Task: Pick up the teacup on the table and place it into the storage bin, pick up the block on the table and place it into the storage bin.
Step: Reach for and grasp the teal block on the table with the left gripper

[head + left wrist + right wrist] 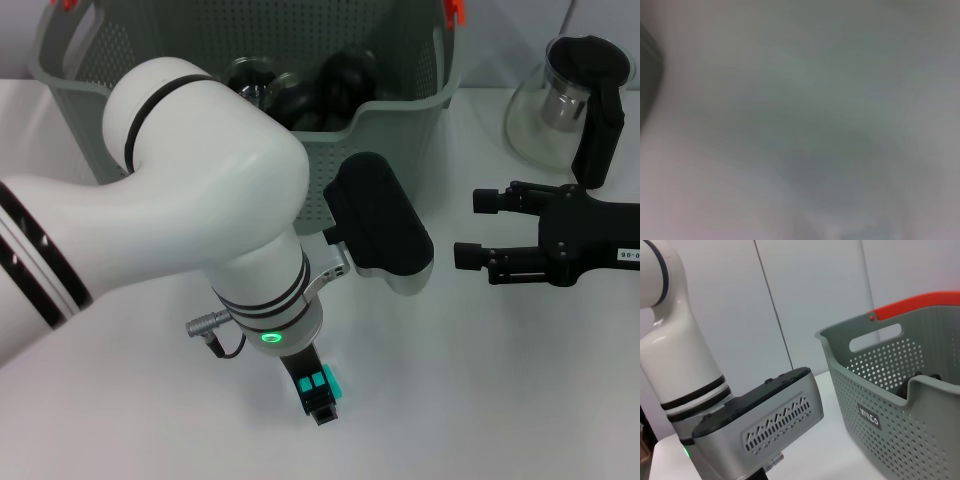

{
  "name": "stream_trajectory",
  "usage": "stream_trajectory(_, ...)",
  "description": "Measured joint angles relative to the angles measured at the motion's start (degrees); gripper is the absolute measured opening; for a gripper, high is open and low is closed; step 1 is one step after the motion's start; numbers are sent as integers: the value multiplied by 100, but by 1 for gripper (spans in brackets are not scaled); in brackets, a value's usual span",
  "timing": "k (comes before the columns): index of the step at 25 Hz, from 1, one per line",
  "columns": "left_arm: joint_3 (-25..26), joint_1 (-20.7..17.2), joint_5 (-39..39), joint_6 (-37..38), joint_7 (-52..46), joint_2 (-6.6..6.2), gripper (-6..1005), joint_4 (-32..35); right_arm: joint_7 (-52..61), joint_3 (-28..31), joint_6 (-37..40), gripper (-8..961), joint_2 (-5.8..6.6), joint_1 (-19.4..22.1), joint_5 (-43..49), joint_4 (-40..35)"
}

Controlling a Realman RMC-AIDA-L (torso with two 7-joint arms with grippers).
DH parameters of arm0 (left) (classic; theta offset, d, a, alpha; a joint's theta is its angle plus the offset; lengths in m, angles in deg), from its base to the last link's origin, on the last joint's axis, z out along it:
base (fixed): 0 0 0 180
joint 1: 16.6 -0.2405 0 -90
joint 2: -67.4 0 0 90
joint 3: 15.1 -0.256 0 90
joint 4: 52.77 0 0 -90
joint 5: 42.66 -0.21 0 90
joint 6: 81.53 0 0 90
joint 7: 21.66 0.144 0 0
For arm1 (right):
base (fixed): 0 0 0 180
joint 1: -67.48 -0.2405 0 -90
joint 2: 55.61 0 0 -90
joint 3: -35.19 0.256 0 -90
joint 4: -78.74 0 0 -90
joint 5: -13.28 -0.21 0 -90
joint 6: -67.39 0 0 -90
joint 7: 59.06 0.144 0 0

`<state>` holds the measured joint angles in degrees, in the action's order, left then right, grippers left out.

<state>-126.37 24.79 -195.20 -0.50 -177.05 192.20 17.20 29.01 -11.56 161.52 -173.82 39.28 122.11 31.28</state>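
Observation:
The storage bin (400,125) stands at the back of the table, grey-green with perforated walls; its label side (869,416) faces the right wrist view. Dark rounded and glassy things (300,85) lie inside it. I cannot pick out a teacup on the table. My left arm reaches down to the table's front, and its gripper (318,398) is low over the surface. A small teal piece (318,382), likely the block, sits right at the gripper's tip. My right gripper (468,228) hovers open and empty at the right, pointing left. The left wrist view is a grey blur.
A glass teapot (565,95) with a black lid and handle stands at the back right, behind my right gripper. The left arm's black-and-silver wrist housing (385,230) hangs just in front of the bin. An orange handle (920,305) tops the bin's rim.

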Motion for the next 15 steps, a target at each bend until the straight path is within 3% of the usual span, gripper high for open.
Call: stream_trajectory(15, -62, 0, -6, -54, -38, 0, 572, -28, -1, 0, 0, 928, 0, 5, -2, 0)
